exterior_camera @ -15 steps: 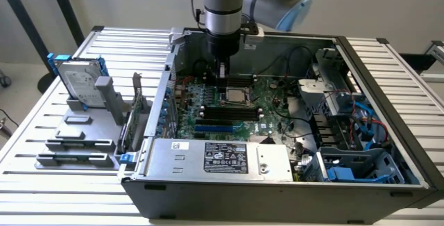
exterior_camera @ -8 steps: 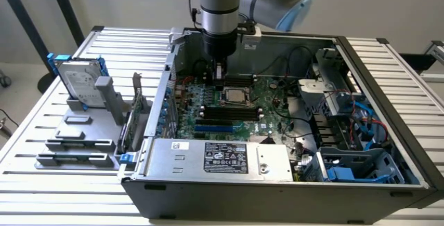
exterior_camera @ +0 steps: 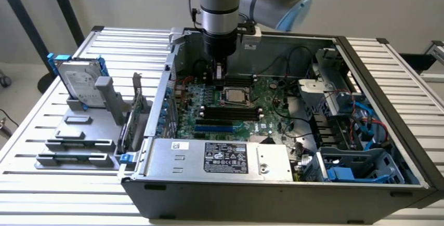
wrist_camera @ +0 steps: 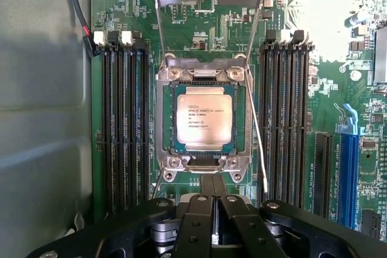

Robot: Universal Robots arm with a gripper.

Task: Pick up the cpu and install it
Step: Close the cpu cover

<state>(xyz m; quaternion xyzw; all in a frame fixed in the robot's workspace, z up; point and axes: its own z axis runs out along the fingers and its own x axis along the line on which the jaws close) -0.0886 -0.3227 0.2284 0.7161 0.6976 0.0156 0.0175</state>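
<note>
The cpu [wrist_camera: 204,118], a small square chip with a silver-grey printed top, lies flat in the motherboard socket [wrist_camera: 165,119]. The socket's metal load plate [wrist_camera: 208,4] stands swung open beyond it. In the exterior view the cpu [exterior_camera: 234,97] shows in the middle of the green board inside the open computer case. My gripper [exterior_camera: 219,76] hangs just above the board, beside the socket's left edge. In the wrist view my gripper [wrist_camera: 213,180] has its two black fingers pressed together just off the socket's edge. It is shut with nothing between the fingers.
Long black memory slots [wrist_camera: 124,125] [wrist_camera: 284,119] flank the socket, and a blue slot [wrist_camera: 349,167] lies further out. A thin wire lever [wrist_camera: 257,125] runs along the socket. The power supply [exterior_camera: 222,156] fills the case front, cables [exterior_camera: 361,117] the exterior view's right. A hard drive [exterior_camera: 80,83] stands outside.
</note>
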